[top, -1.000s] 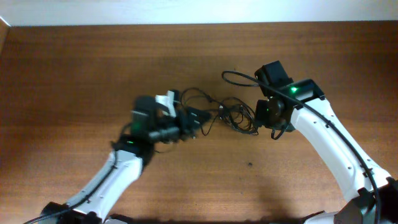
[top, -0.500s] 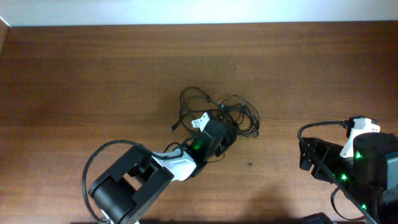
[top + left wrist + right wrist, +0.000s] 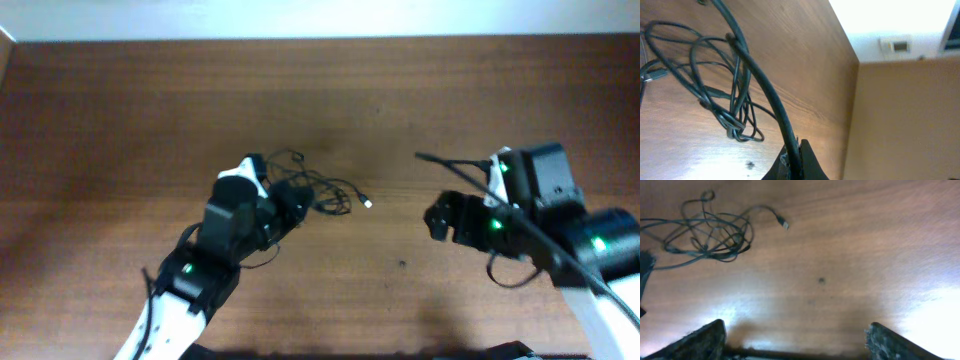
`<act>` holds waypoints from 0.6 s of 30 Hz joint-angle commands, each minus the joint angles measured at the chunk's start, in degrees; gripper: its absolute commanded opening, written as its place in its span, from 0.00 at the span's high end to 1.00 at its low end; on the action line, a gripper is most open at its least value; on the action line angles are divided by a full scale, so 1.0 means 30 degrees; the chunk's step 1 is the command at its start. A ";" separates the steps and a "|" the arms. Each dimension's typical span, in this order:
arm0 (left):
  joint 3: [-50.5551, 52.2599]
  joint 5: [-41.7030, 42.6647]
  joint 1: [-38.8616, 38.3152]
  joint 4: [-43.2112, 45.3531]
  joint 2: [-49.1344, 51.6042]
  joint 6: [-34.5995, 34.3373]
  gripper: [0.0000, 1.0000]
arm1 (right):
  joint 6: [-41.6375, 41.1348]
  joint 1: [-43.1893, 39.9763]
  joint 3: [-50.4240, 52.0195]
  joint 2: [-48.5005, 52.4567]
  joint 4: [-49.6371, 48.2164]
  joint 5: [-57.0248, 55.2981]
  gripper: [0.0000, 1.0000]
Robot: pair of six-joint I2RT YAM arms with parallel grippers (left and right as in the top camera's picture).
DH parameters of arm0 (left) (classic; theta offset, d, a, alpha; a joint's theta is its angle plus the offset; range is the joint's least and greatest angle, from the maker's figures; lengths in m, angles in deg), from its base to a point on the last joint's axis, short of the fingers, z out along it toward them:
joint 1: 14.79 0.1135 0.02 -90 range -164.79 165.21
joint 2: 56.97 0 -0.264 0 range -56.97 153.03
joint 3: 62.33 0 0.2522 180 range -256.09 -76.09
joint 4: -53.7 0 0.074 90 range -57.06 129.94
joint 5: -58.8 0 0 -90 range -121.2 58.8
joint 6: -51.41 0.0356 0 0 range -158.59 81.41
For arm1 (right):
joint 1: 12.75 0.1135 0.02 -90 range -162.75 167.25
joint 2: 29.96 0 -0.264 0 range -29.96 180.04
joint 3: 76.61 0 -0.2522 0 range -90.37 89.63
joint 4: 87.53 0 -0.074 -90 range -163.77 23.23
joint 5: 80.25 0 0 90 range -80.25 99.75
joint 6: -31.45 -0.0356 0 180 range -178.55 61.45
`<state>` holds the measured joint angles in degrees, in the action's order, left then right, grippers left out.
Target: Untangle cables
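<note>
The cables point(image 3: 322, 190) lie as a loose black tangle on the wooden table, left of centre, with one pale plug tip point(image 3: 368, 203) sticking out to the right. My left gripper point(image 3: 288, 203) sits at the tangle's left edge. In the left wrist view it point(image 3: 795, 161) is shut on one black cable that runs up from the jaws into the loops point(image 3: 725, 100). My right gripper point(image 3: 442, 217) hangs well to the right of the tangle, apart from it. Its fingers point(image 3: 704, 338) stand wide open over bare wood, and the tangle point(image 3: 705, 230) and plug tip point(image 3: 784, 224) lie far ahead of them.
The wooden table point(image 3: 100, 120) ends at a pale wall along the far edge. A small dark speck point(image 3: 821, 280) marks the wood between my right gripper and the cables. The right arm's own thick black cable point(image 3: 455, 165) arches above its wrist.
My left gripper has shut on a cable at the tangle's left side. The right gripper has opened wide and now stands off to the right. The tangle lies further left.
</note>
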<state>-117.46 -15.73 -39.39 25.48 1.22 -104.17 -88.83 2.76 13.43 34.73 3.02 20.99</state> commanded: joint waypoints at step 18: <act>0.0015 -0.3351 0.0255 0.7249 -0.4495 -1.2429 1.00 | -1.2677 0.5180 0.0124 1.0149 -1.5322 0.9326 0.01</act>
<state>-116.71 -24.81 -39.02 43.41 -11.65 -140.24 -117.10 14.70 14.10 60.69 -40.45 51.29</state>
